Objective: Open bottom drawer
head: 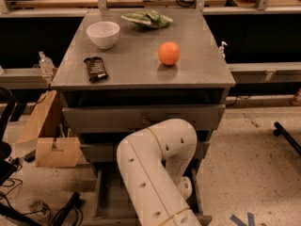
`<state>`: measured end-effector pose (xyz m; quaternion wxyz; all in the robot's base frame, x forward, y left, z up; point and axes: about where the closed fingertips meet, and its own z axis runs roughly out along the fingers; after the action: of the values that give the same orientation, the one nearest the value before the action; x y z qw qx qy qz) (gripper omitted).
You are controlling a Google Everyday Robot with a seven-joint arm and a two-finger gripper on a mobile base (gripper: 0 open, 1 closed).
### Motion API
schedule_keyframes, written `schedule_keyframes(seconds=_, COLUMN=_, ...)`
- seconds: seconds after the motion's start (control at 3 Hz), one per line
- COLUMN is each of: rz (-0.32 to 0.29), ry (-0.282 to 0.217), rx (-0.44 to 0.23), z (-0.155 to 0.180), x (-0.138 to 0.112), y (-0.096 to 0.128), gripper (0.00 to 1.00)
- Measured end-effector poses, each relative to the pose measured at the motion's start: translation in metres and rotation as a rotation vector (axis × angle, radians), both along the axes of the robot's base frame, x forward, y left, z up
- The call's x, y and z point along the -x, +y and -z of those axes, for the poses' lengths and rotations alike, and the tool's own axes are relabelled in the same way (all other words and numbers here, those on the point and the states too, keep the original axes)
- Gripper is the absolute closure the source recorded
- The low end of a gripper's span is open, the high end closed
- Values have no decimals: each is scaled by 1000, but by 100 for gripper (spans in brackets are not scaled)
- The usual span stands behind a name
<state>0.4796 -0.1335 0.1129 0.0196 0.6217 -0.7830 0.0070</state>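
Down low at the foot of the cabinet (197, 74) with gripper (186, 188), mostly hidden behind white arm (155, 173); can't tell grip state. Seeing bottom drawer (110, 197) pulled out toward camera, below middle drawer (94, 152). On top: orange (169, 53), white bowl (103, 34), dark snack bar (95, 68), green bag (148, 19).

cabinet top (136, 74): grey metal, flat
white bowl (103, 34): rear left, upright
green bag (148, 19): rear edge, middle
orange (169, 53): right of centre
dark snack bar (95, 68): front left, lying flat
gripper: hidden behind white arm (155, 182), low at cabinet front
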Motion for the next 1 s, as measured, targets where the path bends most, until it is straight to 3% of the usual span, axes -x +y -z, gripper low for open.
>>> schedule_keyframes(seconds=0.67, rz=0, ry=0, rx=0, z=0, x=-3, y=1, gripper=59)
schedule_keyframes(seconds=1.0, rz=0, ry=1, rx=0, z=0, x=-2, y=1, gripper=28)
